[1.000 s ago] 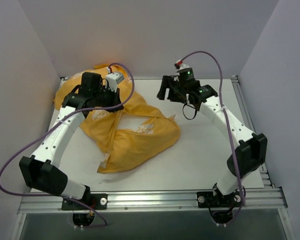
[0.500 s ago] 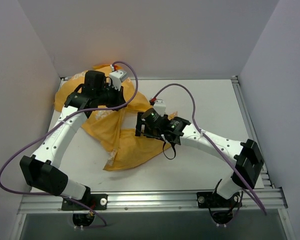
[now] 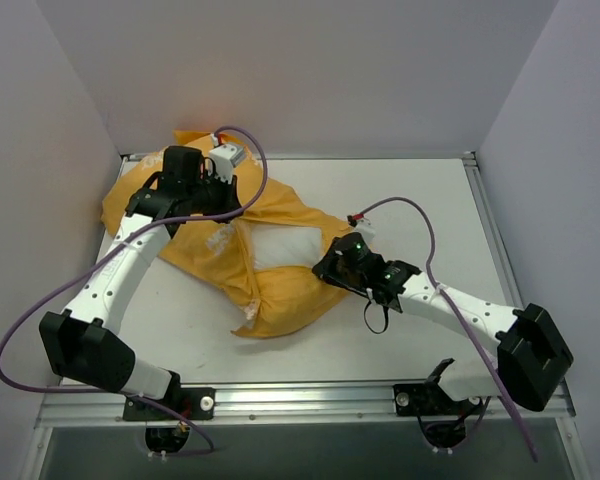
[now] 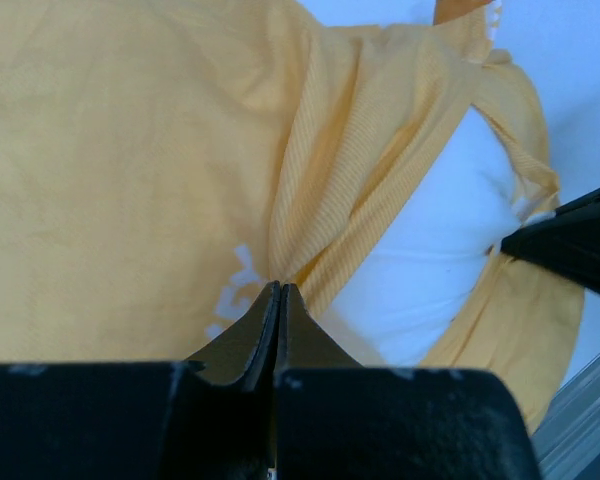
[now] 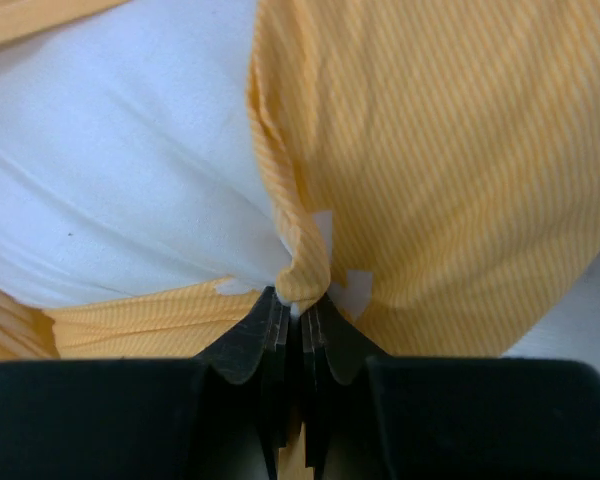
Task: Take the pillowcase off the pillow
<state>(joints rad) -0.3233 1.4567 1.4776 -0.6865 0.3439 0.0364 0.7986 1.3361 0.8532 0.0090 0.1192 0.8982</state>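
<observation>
1. Upper left: left gripper, jaws pressed together on a pillowcase fold; best used as a firm anchor.
2. Centre: pillow bulges white through the opening.
3. Right gripper pinches the opening's edge; I'd peel it slowly rightward.

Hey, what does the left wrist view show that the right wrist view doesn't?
Only the left wrist view: the left tool shut on a gathered fold of the pillowcase. Only the right wrist view: a close-up of the right tool shut on the pillowcase's edge, beside small white patches. Both: the orange-yellow pillowcase gaping over the bare white pillow.
</observation>
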